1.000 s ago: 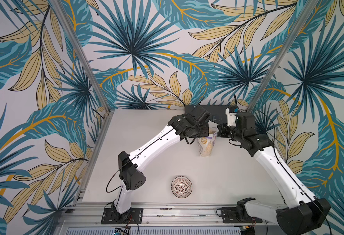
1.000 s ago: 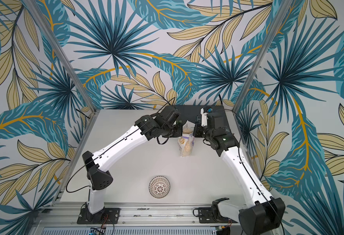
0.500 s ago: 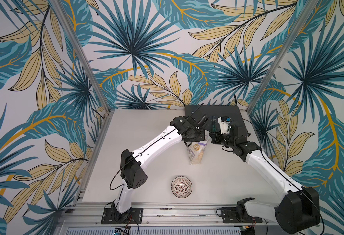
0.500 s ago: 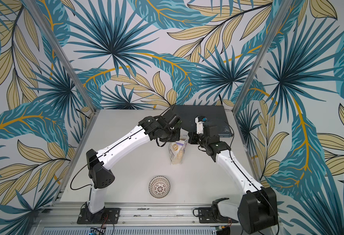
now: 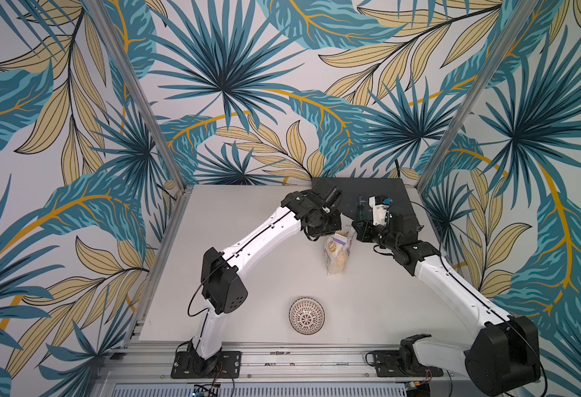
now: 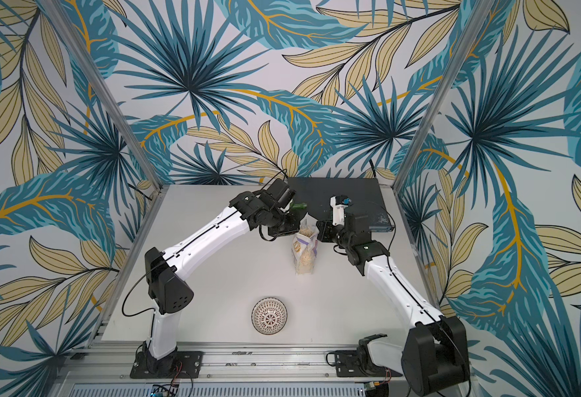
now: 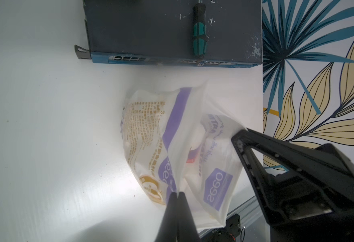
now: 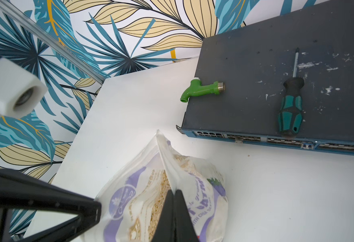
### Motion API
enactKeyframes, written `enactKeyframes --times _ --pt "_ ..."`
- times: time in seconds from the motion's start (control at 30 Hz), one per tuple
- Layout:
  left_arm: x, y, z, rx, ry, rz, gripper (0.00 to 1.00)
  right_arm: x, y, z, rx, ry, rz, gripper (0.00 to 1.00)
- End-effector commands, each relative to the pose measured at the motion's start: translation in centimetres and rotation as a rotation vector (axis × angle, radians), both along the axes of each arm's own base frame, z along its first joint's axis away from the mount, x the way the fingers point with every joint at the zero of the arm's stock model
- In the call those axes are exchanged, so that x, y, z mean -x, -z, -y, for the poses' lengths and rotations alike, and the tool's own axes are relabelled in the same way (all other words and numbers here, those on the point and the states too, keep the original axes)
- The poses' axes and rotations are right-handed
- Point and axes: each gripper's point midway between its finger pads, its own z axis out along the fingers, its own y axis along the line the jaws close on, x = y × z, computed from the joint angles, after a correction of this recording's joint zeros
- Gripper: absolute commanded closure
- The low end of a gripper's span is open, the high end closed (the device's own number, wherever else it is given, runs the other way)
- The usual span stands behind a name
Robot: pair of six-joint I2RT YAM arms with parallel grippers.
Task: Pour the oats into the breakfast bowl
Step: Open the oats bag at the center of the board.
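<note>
at left, the white left arm reaches across the pale table and its left gripper is clenched, jaws pressed together on a thin fold of film at one upper edge of the pouch of oats. the breakfast bowl sits alone near the front edge of the table, well apart from the pouch and slightly to its left in both top views, its dark radial pattern facing up with nothing in it. the pouch stands upright in mid-table between the two wrists, its mouth spread open at the top and pale flakes showing through the clear film below the purple label; whether its base rests on the table cannot be told. on its other side the right gripper is likewise pinched tight on the opposite upper edge. behind, at the back right of the table, lies a dark network switch; a green plastic tap rests at its near-left corner, the spout overhanging the edge, and a green-and-black screwdriver lies on top further right.
</note>
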Motion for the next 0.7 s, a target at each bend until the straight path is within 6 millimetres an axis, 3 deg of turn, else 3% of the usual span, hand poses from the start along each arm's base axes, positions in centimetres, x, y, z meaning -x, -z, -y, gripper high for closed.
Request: enactKeyframes --times 0.0,0.17,0.33,0.47,0.53,0.67 --pt "-0.1 -0.5 1.4 0.079 -0.002 -0.012 1.00 -1.0 -2.3 1.3 -0.031 0.081 0.106 0.95" --pt "-0.5 -0.5 1.4 0.087 -0.037 -0.013 1.00 -1.0 -1.8 1.9 -0.034 0.114 0.113 0.86" --pt "-0.9 -1.2 1.2 0.093 -0.066 0.003 1.00 -0.4 -2.0 2.0 -0.039 0.102 0.152 0.70" --pt "-1.1 -1.2 1.2 0.091 -0.081 0.002 1.00 0.9 -2.5 2.8 -0.046 0.118 0.204 0.47" --pt "-1.2 -1.3 1.2 0.094 -0.089 0.000 1.00 1.7 -2.5 3.4 -0.047 0.134 0.226 0.30" --pt "-1.5 -1.9 1.5 0.111 -0.102 0.003 1.00 3.7 -2.3 4.8 -0.048 0.169 0.274 0.12"
